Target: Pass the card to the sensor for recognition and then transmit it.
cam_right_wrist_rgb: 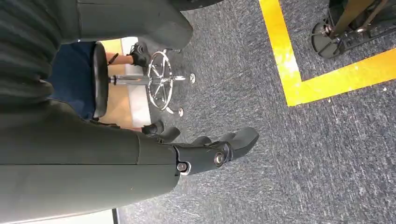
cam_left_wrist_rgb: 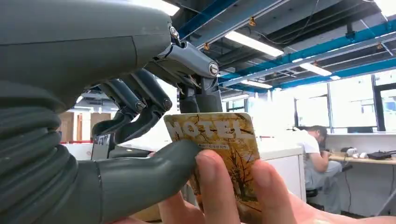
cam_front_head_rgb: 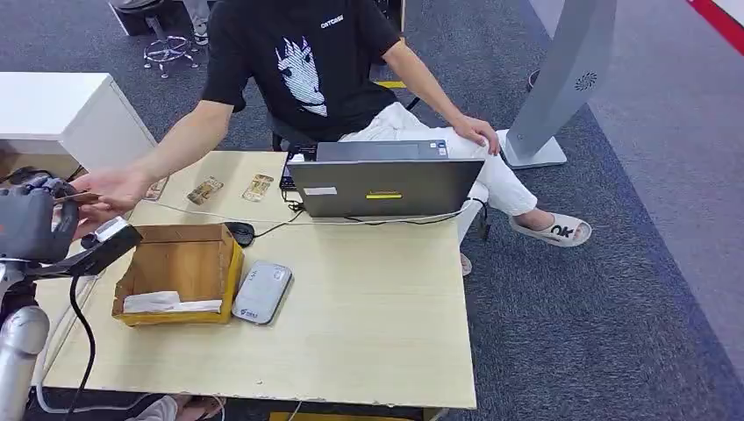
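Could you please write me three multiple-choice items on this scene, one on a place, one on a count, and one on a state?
1. Where is the grey reader on the table?
A. Right beside the cardboard box
B. On top of the laptop
C. Inside the box

2. How many loose cards lie on the table near the person?
A. None
B. Two
C. Five

3. What is happening with the hotel card?
A. It lies flat on the reader
B. It is pinched in the left hand while the person's fingers also grip it
C. The right hand holds it

Answers:
1. A, the reader sits against the box's side.
2. B, two cards lie side by side by the laptop.
3. B, the left wrist view shows thumb and fingers on the card with the person's fingers on it.
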Tool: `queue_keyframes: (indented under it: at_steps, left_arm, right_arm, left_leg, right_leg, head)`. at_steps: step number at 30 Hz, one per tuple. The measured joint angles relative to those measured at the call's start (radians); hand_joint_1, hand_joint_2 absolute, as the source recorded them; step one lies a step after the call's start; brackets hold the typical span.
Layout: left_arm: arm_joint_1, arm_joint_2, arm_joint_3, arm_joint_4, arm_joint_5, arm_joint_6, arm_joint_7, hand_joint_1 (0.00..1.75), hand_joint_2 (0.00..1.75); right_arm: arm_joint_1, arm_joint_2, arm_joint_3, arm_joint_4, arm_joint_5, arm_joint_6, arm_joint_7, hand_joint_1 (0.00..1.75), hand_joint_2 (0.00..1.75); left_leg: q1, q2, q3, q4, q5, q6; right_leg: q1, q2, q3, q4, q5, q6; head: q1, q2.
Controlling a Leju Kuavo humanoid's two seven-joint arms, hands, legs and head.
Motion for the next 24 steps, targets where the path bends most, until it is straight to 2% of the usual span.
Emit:
queue_keyframes:
  at_steps: [17, 18, 20, 23, 24]
  left_arm:
    - [0.000, 0.000, 0.000, 0.000, 0.000, 0.000, 0.000, 1.75, 1.75]
    - [0.000, 0.000, 0.000, 0.000, 0.000, 0.000, 0.000, 0.00, 1.75]
    - [0.000, 0.000, 0.000, 0.000, -0.001, 0.003, 0.002, 0.00, 1.75]
    - [-0.018, 0.001, 0.003, 0.004, -0.042, 0.082, 0.042, 0.00, 1.75]
    - [-0.036, 0.002, 0.003, 0.006, -0.042, 0.087, 0.042, 0.00, 1.75]
  right_arm:
    - [0.000, 0.000, 0.000, 0.000, 0.000, 0.000, 0.000, 0.00, 1.75]
    - [0.000, 0.000, 0.000, 0.000, 0.000, 0.000, 0.000, 0.00, 1.75]
    - [0.000, 0.000, 0.000, 0.000, 0.000, 0.000, 0.000, 0.00, 1.75]
    - [0.000, -0.001, 0.007, 0.000, 0.012, -0.002, 0.007, 0.00, 1.75]
    - [0.000, -0.001, 0.008, 0.000, 0.013, -0.002, 0.009, 0.00, 1.75]
  left_leg:
    - [0.000, 0.000, 0.000, 0.000, 0.000, 0.000]
    - [0.000, 0.000, 0.000, 0.000, 0.000, 0.000]
    - [0.000, 0.000, 0.000, 0.000, 0.000, 0.000]
    - [0.000, 0.000, 0.000, 0.000, 0.000, 0.000]
    - [0.000, -0.001, 0.000, 0.000, 0.000, 0.000]
  right_leg:
    - [0.000, 0.000, 0.000, 0.000, 0.000, 0.000]
    - [0.000, 0.000, 0.000, 0.000, 0.000, 0.000]
    - [0.000, 0.000, 0.000, 0.000, 0.000, 0.000]
    - [0.000, 0.000, 0.000, 0.000, 0.000, 0.000]
    - [0.000, -0.001, 0.000, 0.000, 0.000, 0.000]
  head:
    - [0.000, 0.000]
    - [0.000, 0.000]
    - [0.000, 0.000]
    - [0.000, 0.000]
    - [0.000, 0.000]
